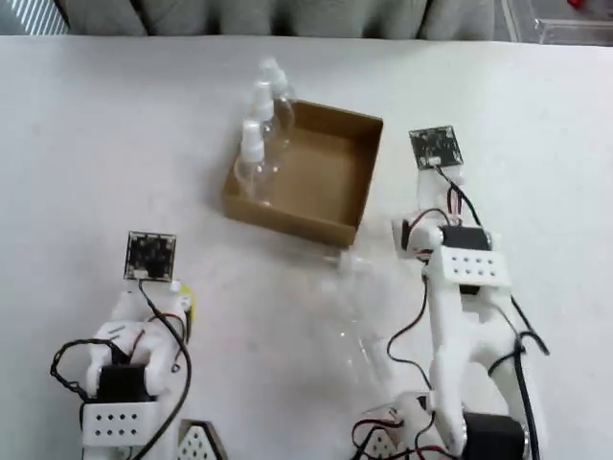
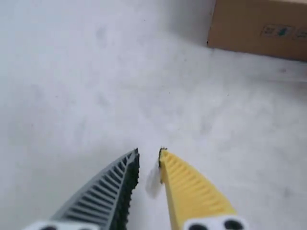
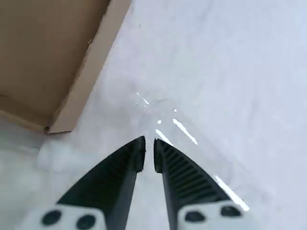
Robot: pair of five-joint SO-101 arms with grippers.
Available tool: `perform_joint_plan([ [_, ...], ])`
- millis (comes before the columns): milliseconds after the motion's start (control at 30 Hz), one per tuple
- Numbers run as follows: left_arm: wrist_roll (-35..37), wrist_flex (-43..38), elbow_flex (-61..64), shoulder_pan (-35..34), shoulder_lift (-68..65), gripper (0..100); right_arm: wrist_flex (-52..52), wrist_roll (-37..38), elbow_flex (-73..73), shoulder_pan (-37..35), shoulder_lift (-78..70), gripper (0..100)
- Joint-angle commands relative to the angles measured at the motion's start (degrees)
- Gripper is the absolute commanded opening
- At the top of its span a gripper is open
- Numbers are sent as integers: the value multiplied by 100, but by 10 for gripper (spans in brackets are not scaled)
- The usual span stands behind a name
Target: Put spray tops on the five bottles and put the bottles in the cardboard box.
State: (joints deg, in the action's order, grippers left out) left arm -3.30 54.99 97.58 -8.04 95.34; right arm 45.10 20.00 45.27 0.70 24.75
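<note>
In the high view the cardboard box [image 1: 287,218] sits mid-tabletop [image 1: 115,125], with capped clear bottles [image 1: 257,158] standing in a row along its 9-to-11 o'clock side (I cannot tell whether the farthest one is inside the wall). One more clear bottle [image 1: 356,297] lies flat on the tabletop at the box's 5 o'clock, its spray top toward the box corner. The right end effector [image 3: 148,154] hangs just over another clear bottle, without a spray top, right of the box, with its black fingers almost pressed together on nothing, and the left end effector [image 2: 149,160], at the box's 7 o'clock, has its fingers drawn nearly together above bare tabletop.
</note>
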Motion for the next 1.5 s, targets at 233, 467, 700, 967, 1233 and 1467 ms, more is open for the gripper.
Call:
perform_joint_plan([
  [233,-53,35,-26,-40,75,83,2695,2224,-413,31,743,19],
  [467,-53,35,-26,-40,75,83,4224,2840,-360,-215,760,19],
  [700,-53,35,-26,-57,75,83,3908,2778,633,-804,760,17],
  [967,-53,26,-26,-57,75,83,2914,2031,1178,-998,760,27],
  [1233,-62,-70,-26,-31,75,84,2993,1767,1160,-1200,760,190],
  [1467,-62,-70,-26,-22,75,85,3169,1468,993,-1692,725,156],
])
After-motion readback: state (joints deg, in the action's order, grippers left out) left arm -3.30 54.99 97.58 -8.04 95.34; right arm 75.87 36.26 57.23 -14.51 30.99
